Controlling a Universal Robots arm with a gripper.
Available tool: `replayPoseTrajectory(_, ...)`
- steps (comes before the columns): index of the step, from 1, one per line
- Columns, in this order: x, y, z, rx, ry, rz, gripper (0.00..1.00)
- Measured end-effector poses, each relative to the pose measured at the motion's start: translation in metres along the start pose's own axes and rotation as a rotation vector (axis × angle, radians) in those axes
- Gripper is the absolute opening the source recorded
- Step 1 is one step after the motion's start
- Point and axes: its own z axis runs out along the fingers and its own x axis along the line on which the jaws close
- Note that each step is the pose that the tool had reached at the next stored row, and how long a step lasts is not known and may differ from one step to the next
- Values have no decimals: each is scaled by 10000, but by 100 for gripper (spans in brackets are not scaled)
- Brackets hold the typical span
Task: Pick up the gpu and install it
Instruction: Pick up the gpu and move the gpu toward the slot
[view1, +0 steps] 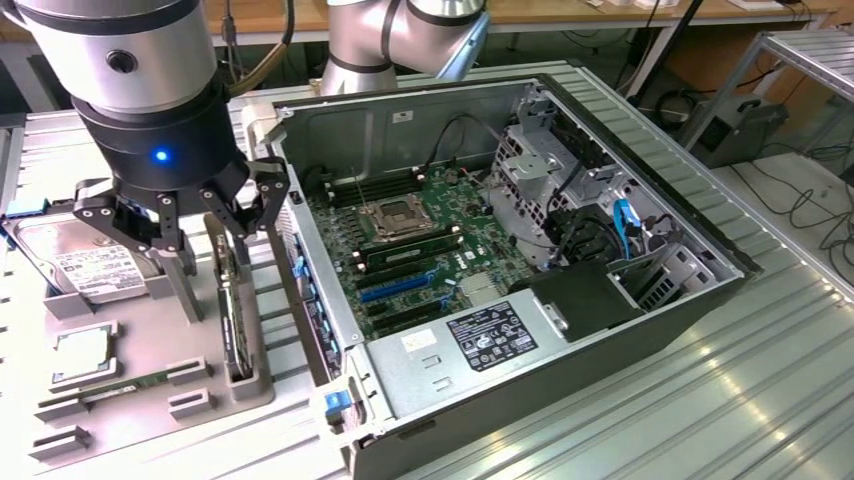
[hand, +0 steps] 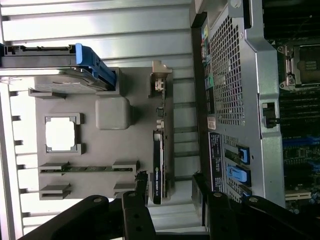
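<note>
Hovering my gripper (hand: 170, 186), jaws apart, over the gpu (hand: 158, 167) standing in its tray (hand: 100, 145), I judge pickup needs a centred descent.

The arm (view1: 127, 45) comes down steeply from above. Its thick silver last link ends in a black wrist (view1: 167, 150) with a small blue light glowing on it. Under the wrist hangs the gripper (view1: 194, 235), pointing straight down, its black linkage bars splayed out to either side. The jaws stand wide apart, with an open gap between them. From the wrist view, the two black fingers (hand: 132, 210) reach forward side by side, well parted. Beyond the gripper, another grey-and-silver link (view1: 394, 40) of the same arm rises out of frame.
</note>
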Motion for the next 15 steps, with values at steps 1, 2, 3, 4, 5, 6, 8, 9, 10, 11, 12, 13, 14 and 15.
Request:
replayPoseTrajectory(1, 0, 1, 3, 0, 1, 0, 48)
replayPoseTrajectory(2, 0, 2, 7, 0, 1, 0, 48)
replayPoseTrajectory(3, 1, 2, 10, 0, 1, 0, 48)
replayPoseTrajectory(4, 1, 3, 14, 0, 1, 0, 48)
replayPoseTrajectory(5, 1, 4, 17, 0, 0, 0, 48)
replayPoseTrajectory(6, 1, 4, 20, -1, 0, 0, 48)
replayPoseTrajectory(8, 2, 5, 30, 0, 1, 0, 48)
replayPoseTrajectory(9, 2, 5, 33, 0, 0, 0, 48)
replayPoseTrajectory(10, 3, 5, 36, 0, 1, 0, 48)
replayPoseTrajectory(11, 3, 5, 39, 0, 1, 0, 48)
replayPoseTrajectory(12, 3, 5, 41, 0, 0, 0, 48)
replayPoseTrajectory(13, 4, 5, 44, 0, 1, 0, 48)
replayPoseTrajectory(14, 4, 6, 48, 0, 1, 0, 48)
replayPoseTrajectory(15, 4, 6, 50, 0, 1, 0, 48)
